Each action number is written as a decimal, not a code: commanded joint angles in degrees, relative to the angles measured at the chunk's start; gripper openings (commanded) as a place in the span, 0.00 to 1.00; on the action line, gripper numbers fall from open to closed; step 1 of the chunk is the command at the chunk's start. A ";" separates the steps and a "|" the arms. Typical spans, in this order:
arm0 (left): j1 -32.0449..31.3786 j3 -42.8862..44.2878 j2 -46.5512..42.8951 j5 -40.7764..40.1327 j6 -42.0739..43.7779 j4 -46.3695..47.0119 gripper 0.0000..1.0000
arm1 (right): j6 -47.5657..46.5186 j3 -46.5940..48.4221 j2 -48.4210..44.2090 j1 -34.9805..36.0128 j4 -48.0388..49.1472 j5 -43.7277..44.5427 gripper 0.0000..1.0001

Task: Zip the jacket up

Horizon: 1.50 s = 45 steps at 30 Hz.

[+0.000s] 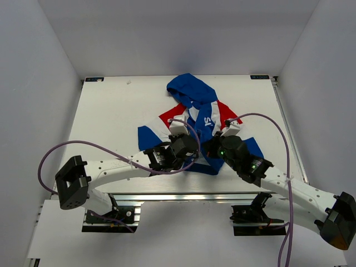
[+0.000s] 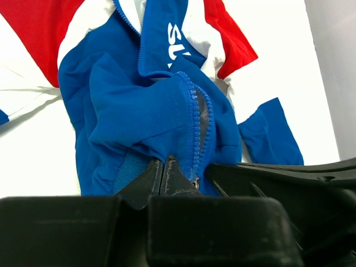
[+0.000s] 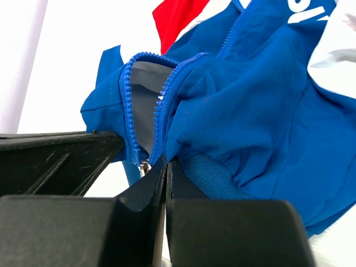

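Top external view: the jacket point(image 1: 200, 119) lies at the worktop's point(image 1: 111, 111) middle, both arms' jaws clamped shut on its hem point(image 3: 211, 172), aligning the zipper point(image 3: 158, 119) ends; next, probably seating then pulling the slider point(image 3: 144, 166).

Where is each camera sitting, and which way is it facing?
Top view: above and behind the robot, looking down on the table and jacket; the left arm and right arm show with their bases.
Left wrist view: low at the hem, facing up the zipper; the left pincer shows shut on the hem.
Right wrist view: the same hem from the other side; the right pincer shows shut on it.
Shared: both wrist views show the unzipped lower zipper and the other arm's pincer.
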 commanded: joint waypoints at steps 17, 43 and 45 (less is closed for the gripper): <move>-0.65 3.36 0.84 -2.25 0.03 -1.11 0.00 | 0.63 4.58 0.31 1.50 -0.76 4.42 0.00; -1.62 3.45 1.02 -2.87 0.56 -1.72 0.00 | 3.17 6.25 1.80 1.68 -2.96 7.76 0.00; -1.79 3.45 1.02 -2.96 0.56 -1.81 0.00 | 4.05 6.78 2.07 1.68 -3.75 8.38 0.00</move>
